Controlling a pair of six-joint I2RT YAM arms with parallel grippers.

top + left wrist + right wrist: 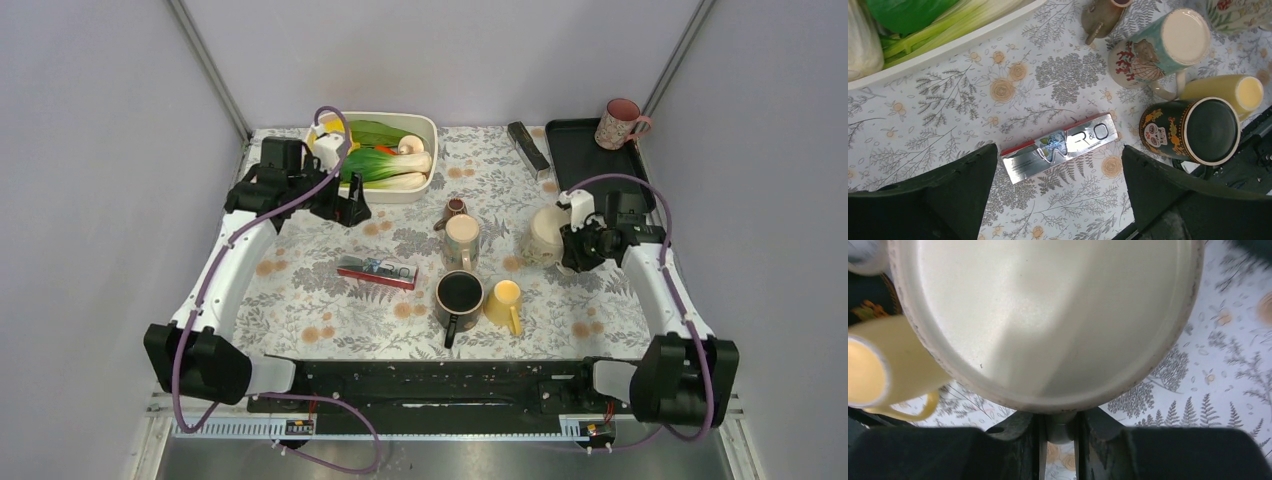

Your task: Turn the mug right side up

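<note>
Close to the worktop's [300, 300] near edge, a yellow mug [503, 300] stands upside down just beside a black mug [460, 295]. Behind them, toward the right edge, the cream mug [545, 237] is bottom-up, its handle pinched by the right gripper [1058, 440]. Toward the far-left corner, the left gripper [352, 212] hovers with jaws spread wide beside a white dish [432, 140].

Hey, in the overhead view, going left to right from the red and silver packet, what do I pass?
red and silver packet → black mug → yellow mug → cream mug in the right claw → pink mug on the black tray
</note>
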